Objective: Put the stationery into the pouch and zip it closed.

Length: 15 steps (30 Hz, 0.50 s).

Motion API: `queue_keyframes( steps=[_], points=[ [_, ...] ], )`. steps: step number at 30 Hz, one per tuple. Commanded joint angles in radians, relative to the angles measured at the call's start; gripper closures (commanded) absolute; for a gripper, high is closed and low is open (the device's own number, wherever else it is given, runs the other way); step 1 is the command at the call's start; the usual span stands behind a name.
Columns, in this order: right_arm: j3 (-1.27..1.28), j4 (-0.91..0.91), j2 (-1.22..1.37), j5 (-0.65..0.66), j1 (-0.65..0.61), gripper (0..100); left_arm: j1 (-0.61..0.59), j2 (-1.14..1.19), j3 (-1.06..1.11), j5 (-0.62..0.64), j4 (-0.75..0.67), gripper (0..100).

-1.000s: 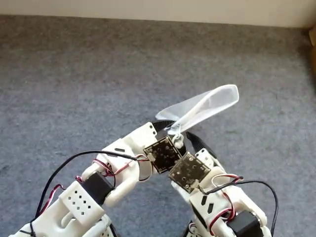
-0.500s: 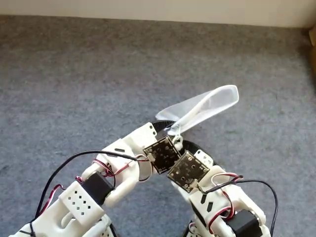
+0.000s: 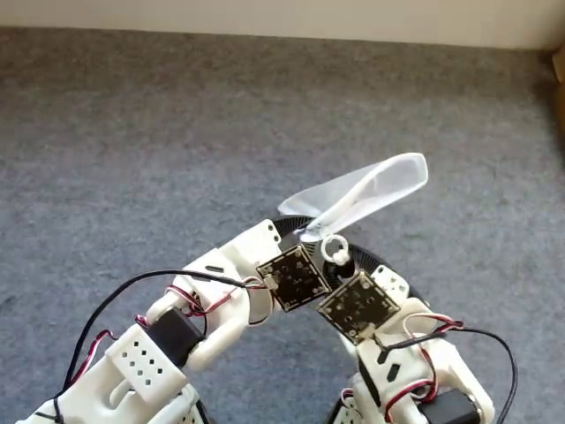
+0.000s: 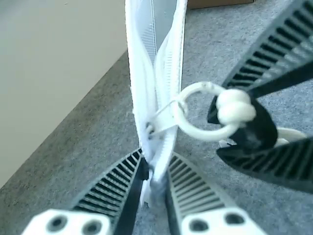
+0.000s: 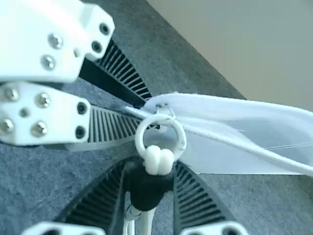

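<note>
A translucent white pouch [image 3: 371, 190] hangs above the grey carpet, slanting up to the right. My left gripper [image 3: 298, 227] is shut on its lower end; the left wrist view has the black ribbed jaws clamped on the zipper end [image 4: 155, 178] of the pouch [image 4: 154, 58]. The zipper's white ring pull [image 3: 335, 250] sticks out beside that end. My right gripper [image 3: 346, 262] is shut on the ring pull's bead [image 5: 156, 161], with the ring [image 5: 159, 134] standing just past its jaws. The pouch [image 5: 244, 142] stretches away from the ring.
Grey carpet [image 3: 132, 132] lies open on all sides of the arms. A pale wall strip [image 3: 265, 13] runs along the far edge, and a wooden edge [image 3: 560, 79] shows at the far right. Both arms crowd close together at the near middle.
My right gripper has closed on the ring pull and moved a little to the right, with the ring still at the pouch's end. The left arm and the pouch have stayed put.
</note>
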Motion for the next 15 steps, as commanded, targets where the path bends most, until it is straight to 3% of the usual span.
queue_keyframes(
  steps=[1, 6, 15],
  points=[
    [-0.101, 0.002, -0.007, -0.061, 0.021, 99.2, -0.024, -0.005, -0.001, 0.008, 0.003, 99],
    [-0.137, -0.013, -0.007, -0.107, 0.024, 99.2, -0.024, -0.005, 0.001, 0.008, 0.003, 99],
    [-0.131, -0.151, -0.007, -0.212, 0.189, 99.2, -0.041, -0.005, 0.007, 0.008, 0.002, 99]
  ],
)
